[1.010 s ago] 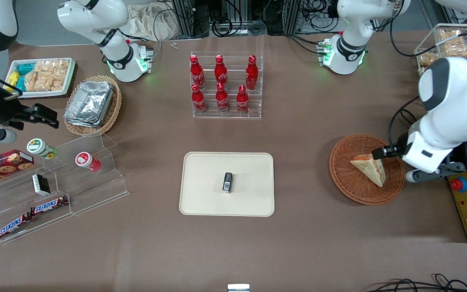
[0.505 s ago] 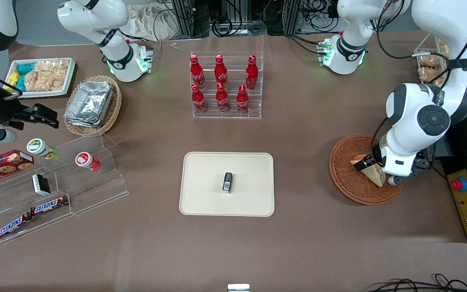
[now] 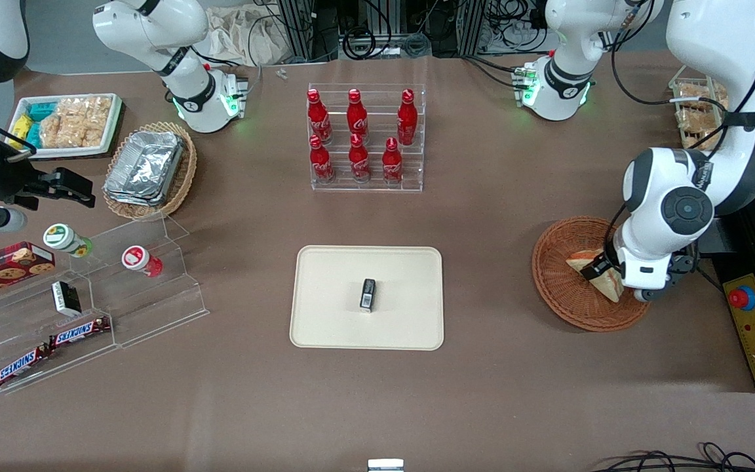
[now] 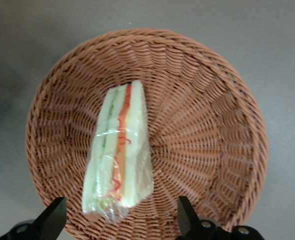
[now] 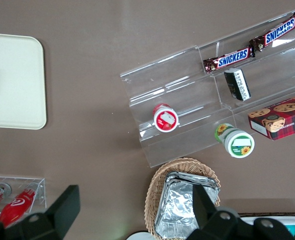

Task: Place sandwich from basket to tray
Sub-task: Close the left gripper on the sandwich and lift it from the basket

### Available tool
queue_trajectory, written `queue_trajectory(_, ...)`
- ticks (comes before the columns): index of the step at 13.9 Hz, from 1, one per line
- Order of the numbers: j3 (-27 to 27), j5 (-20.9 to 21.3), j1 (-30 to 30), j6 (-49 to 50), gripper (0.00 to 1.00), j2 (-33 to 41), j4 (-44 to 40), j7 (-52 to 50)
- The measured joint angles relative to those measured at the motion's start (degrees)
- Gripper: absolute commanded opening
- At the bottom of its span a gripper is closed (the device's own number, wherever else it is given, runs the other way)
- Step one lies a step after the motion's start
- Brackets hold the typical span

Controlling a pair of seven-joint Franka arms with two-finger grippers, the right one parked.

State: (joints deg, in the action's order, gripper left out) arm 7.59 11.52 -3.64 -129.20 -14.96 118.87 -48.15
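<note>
Gripper hangs directly above the basket, fingers spread wide w/ nothing between them, 1 fingertip either side of the sandwich, prob lined up to close across the wedge's width. Sandwich lies in the basket on its side, wrapped in clear film, red & green filling facing up. Tray sits well apart from the basket toward the parked arm's end. Near the parked arm, 2 bars read SNICKERS

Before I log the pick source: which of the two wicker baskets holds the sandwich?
The round reddish-brown basket under the open gripper holds the sandwich. The tan oval basket holds foil containers.
</note>
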Motion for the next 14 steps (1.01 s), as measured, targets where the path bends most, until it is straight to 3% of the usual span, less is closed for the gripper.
queue_trajectory(6, -0.7, 0.0, -3.4, -10.9, 0.99, -3.3, 5.0, -4.9)
queue_trajectory(7, -0.6, 0.0, -3.4, -11.1, 0.80, -4.0, 5.0, -6.2)
queue_trajectory(9, -0.4, -0.1, -3.4, -11.5, 0.06, -4.8, 4.8, -8.8)
queue_trajectory(10, -0.2, -0.1, -3.3, -11.6, 0.00, -5.0, 4.5, -10.0)
queue_trajectory(14, 0.2, 0.0, -0.3, -11.5, 0.00, -5.2, 3.2, -12.2)
